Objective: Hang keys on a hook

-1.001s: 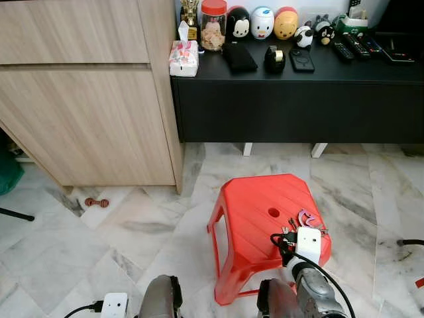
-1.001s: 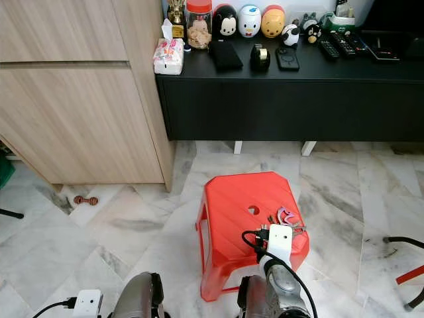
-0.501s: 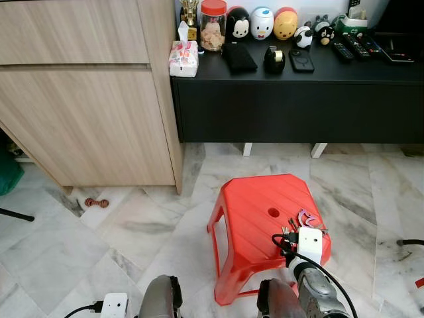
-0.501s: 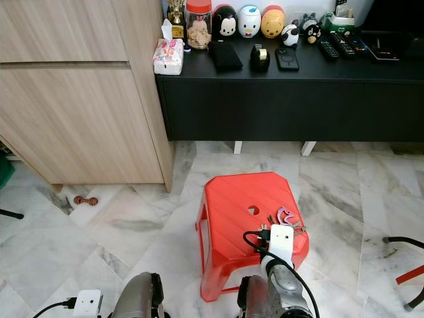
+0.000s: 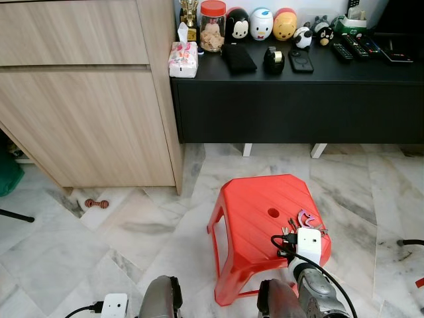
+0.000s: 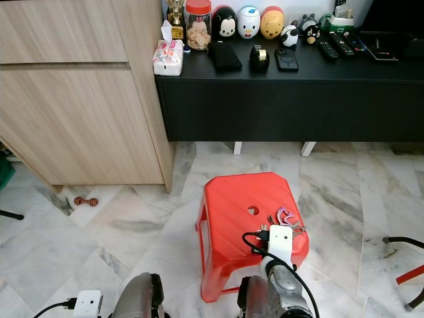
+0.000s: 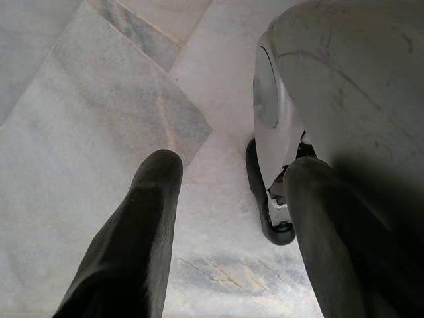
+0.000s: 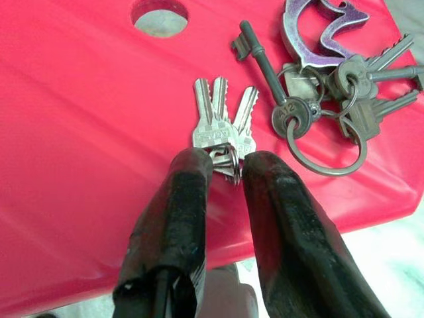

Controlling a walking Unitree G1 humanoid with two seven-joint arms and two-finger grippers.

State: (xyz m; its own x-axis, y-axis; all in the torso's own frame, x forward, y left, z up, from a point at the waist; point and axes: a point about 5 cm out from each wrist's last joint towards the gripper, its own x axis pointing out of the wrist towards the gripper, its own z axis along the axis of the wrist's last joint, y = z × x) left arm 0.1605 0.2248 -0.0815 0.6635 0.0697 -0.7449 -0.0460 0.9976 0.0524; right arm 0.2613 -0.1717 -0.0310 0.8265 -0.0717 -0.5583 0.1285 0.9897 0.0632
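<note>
Reaching down over stool (image 5: 258, 212), right end effector (image 8: 225, 162) fingers pinching small keys (image 8: 222, 129); left end effector (image 7: 225, 179) apart.

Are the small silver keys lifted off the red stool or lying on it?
Lying on it: the silver keys rest flat on the red stool, the right gripper's fingertips closing around their ring.
</note>
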